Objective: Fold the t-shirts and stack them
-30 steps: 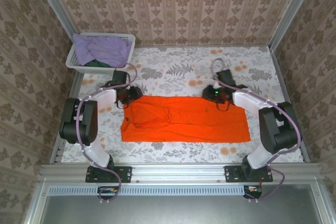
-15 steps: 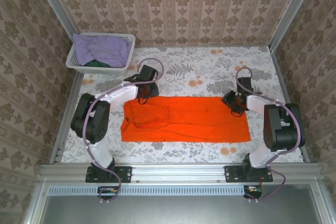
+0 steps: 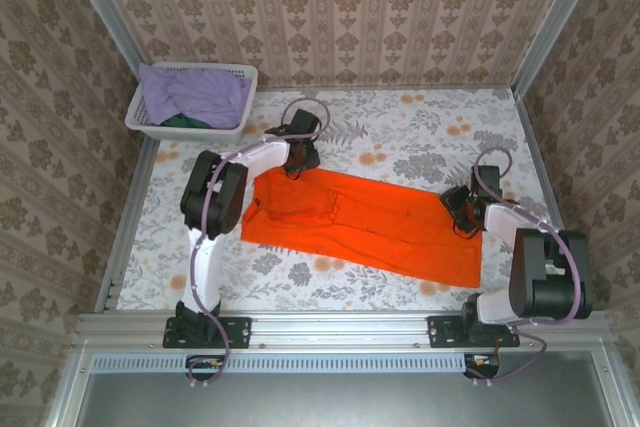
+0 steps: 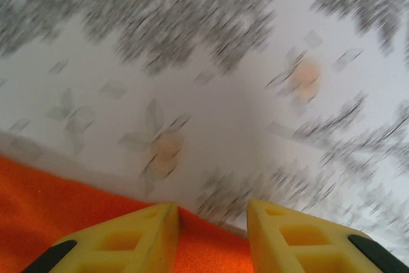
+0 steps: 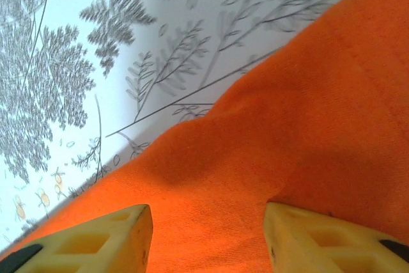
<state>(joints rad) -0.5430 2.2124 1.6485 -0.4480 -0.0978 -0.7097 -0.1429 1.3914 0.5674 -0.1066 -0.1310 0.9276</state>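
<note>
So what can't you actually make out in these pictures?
- Top view: the lavender shirt in the basket covers most of the dark green cloth; no counting what lies beneath.
- Top view: the left gripper hides the far corner of the orange t-shirt.
- Left wrist view: motion blur smears the tablecloth pattern.
- Right wrist view: frame edges cut the shirt off; its outline is lost.

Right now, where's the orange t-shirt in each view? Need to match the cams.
Top external: orange t-shirt lies mid-table, slanting down toward the right.
Left wrist: bottom-left corner, blurred.
Right wrist: lower-right half.
Shared landmark: the floral tablecloth bordering the shirt's edge.
</note>
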